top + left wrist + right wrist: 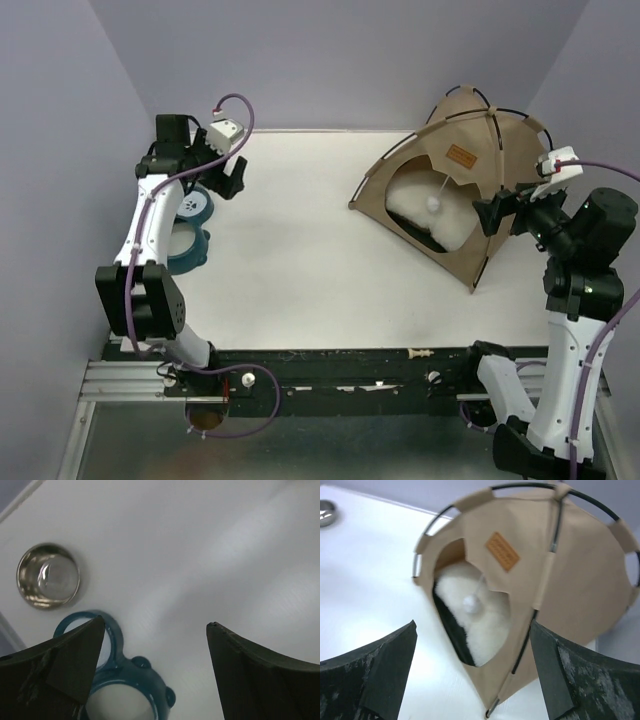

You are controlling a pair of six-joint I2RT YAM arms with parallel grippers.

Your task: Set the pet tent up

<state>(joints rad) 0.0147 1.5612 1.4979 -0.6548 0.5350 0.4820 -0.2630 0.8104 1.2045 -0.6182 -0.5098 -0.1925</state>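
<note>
Closest to the right wrist lens are the two dark, scuffed fingers (380,670) of the right gripper (472,625). They are spread wide with nothing clamped between them, and the front of the pet tent (570,580) shows through the gap. From above, this gripper (487,215) sits right at the tent's near right edge; whether it touches the fabric cannot be told.

The left gripper (156,621) is also wide open and empty. Its black fingers (250,670) hang over bare white table (210,540).

The tent (510,150) stands at the far right corner of the table (300,250), with its arched opening facing left and toward the arms. It is matte tan cloth stretched over thin black poles (555,535) that run through fabric sleeves.

The right wrist view gives the detail:
- a stitched orange-brown label (502,551) above the door
- a white pom-pom (471,603) dangling in the opening
- a fluffy white cushion (490,625) inside, with a black edge beneath it

The left wrist view shows a round, shiny steel bowl (48,575) standing alone, beside a glossy teal ring stand (125,680). Overhead, that stand (190,235) is partly hidden under the left arm — the bowl is not visible there.
</note>
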